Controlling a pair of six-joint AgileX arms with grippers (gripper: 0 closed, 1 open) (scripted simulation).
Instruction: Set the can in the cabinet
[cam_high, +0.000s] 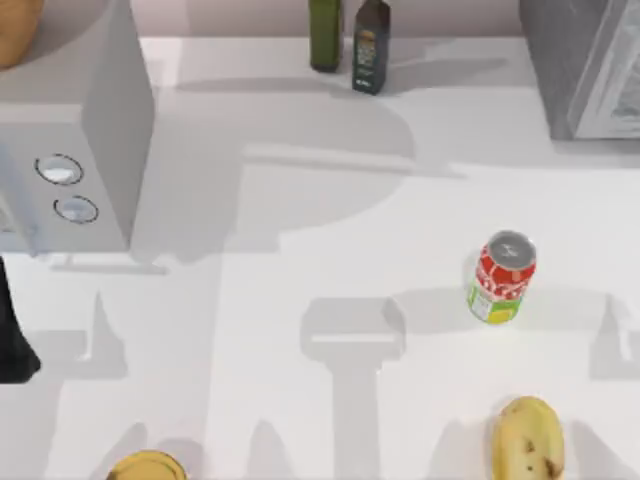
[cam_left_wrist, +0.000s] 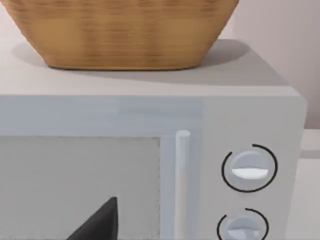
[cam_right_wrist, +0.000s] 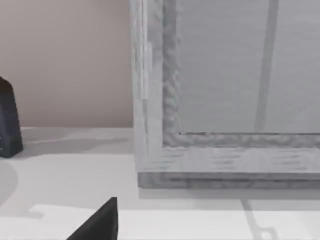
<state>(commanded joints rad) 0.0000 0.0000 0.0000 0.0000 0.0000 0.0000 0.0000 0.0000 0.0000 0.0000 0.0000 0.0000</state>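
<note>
Can (cam_high: 502, 277) upright on white table (cam_high: 300, 300), cabinet (cam_high: 585, 65) far-right

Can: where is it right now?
In the top view the can stands upright on the table, right of centre, apart from the banana nearer the front edge and the cabinet at far right.

A rendered kitchen-style countertop: a white table (cam_high: 300, 250) carries a grey microwave oven with two round dials (cam_high: 90, 150) at far left, topped by a woven wicker basket (cam_left_wrist: 120, 30); two dark glass bottles (cam_high: 350, 40) stand at the far edge, and a grey cabinet (cam_high: 585, 70) occupies the far right.
</note>
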